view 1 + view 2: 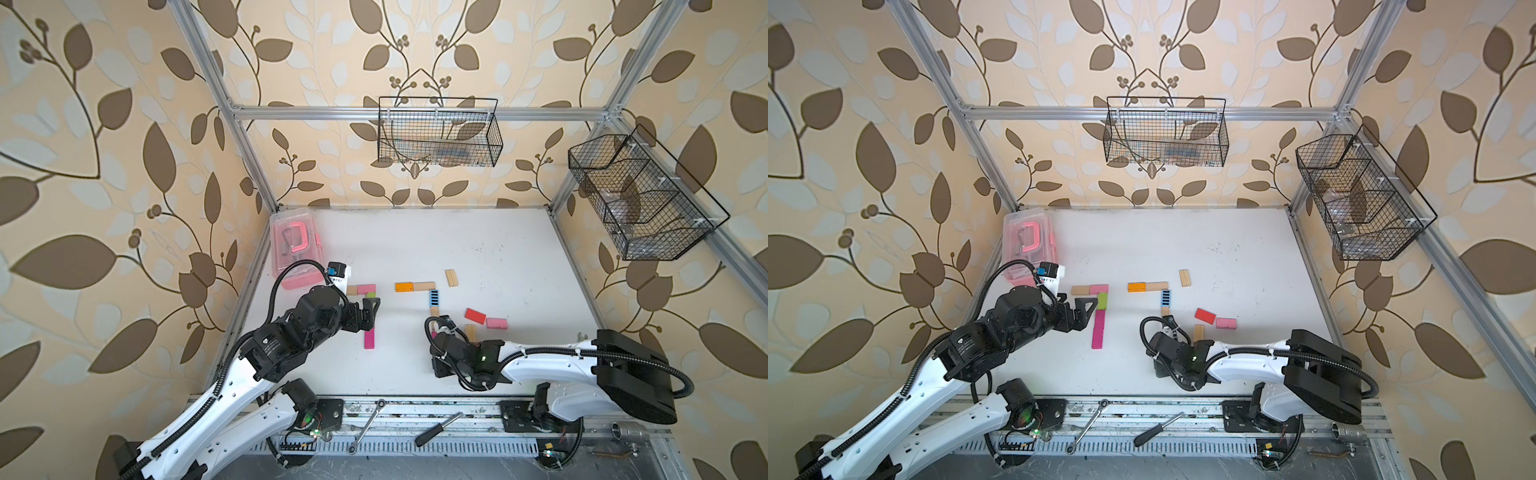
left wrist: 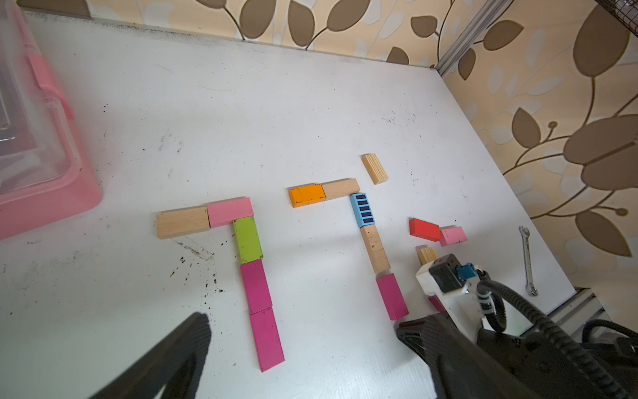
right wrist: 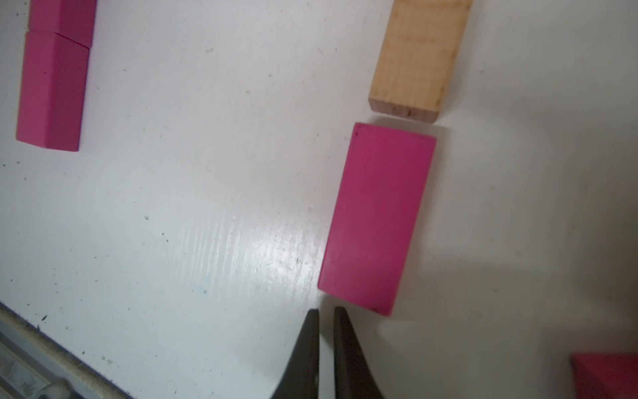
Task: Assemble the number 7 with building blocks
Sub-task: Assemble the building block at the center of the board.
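On the front rail, well nearer than the blue striped block [image 2: 362, 210], a wrench [image 1: 368, 424] and a screwdriver [image 1: 438, 429] are seen lying. The right gripper [image 3: 325, 312] is also found nearer than that block, its jaws drawn almost together with nothing between them and its tips just short of the near end of a magenta block [image 3: 376, 217]. This magenta block lies flat in line with the blue striped block. The two are separated by a plain wood block [image 2: 375, 247], and a slight gap is left between magenta and wood.

Left of the blue striped block, the left gripper [image 2: 302, 321] is held spread wide and empty over the stem of a 7-shaped row [image 2: 248, 238]. Right of it, a red block [image 2: 424, 229] and a pink block [image 2: 453, 236] are seen close together. Against its far end a wood bar [image 2: 341, 188] and an orange block [image 2: 307, 195] are laid crosswise, leftward. Just beyond, a ribbed wood block [image 2: 375, 168] lies alone. Farthest, far to the left, a pink box [image 1: 295, 245] is seen.
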Robot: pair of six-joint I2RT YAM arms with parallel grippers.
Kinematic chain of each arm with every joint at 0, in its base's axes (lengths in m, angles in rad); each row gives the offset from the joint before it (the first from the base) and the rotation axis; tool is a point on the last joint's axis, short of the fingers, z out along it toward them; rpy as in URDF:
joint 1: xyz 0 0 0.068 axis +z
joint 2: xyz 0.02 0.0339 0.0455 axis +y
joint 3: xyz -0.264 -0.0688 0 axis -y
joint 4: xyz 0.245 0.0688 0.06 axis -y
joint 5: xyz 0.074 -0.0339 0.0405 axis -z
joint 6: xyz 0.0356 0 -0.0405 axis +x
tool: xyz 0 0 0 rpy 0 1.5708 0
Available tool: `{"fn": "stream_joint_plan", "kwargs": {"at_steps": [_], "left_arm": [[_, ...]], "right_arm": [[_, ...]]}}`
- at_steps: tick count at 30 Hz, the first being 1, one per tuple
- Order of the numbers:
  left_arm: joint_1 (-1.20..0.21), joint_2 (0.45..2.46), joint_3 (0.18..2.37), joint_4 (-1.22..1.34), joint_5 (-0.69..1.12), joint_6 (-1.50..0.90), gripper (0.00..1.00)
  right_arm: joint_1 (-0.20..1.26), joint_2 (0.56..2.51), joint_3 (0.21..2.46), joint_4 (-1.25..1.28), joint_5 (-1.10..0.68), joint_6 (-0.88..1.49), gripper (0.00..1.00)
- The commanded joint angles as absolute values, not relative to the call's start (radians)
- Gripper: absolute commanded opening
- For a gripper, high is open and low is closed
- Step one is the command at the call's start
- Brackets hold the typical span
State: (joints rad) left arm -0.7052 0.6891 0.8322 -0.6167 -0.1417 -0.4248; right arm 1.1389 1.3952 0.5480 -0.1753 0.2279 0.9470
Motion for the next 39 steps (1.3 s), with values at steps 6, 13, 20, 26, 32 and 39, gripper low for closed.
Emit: {"fn": "stream_joint_plan", "kwargs": {"at_steps": [6, 13, 20, 26, 32, 39], "left_arm": [[-0.696, 0.684, 0.833, -0.593, -0.154, -0.414, 0.99], [-0.696, 0.680, 0.833, -0.595, -0.158, -0.414, 0.99], [-0.696, 0.680, 0.833, -0.595, -0.161, -0.414, 0.99], [-0.696, 0.682, 0.834, -0.596, -0.161, -0.415, 0.99], [-0.696, 0.682, 0.833, -0.598, -0.164, -0.416, 0.99], [-0.696, 0.686, 0.833, -0.598, -0.166, -0.415, 0.99]], "right_arm": [[1.124, 1.412, 0.517, -0.210, 0.239, 0.962, 0.13], [1.087, 1.418, 0.521, -0.193, 0.227, 0.929, 0.13], [1.067, 1.440, 0.533, -0.179, 0.213, 0.904, 0.13], [1.060, 1.456, 0.540, -0.171, 0.203, 0.892, 0.13], [1.052, 1.451, 0.539, -0.175, 0.202, 0.885, 0.13], [1.043, 1.455, 0.540, -0.177, 0.200, 0.875, 0.13]]}}
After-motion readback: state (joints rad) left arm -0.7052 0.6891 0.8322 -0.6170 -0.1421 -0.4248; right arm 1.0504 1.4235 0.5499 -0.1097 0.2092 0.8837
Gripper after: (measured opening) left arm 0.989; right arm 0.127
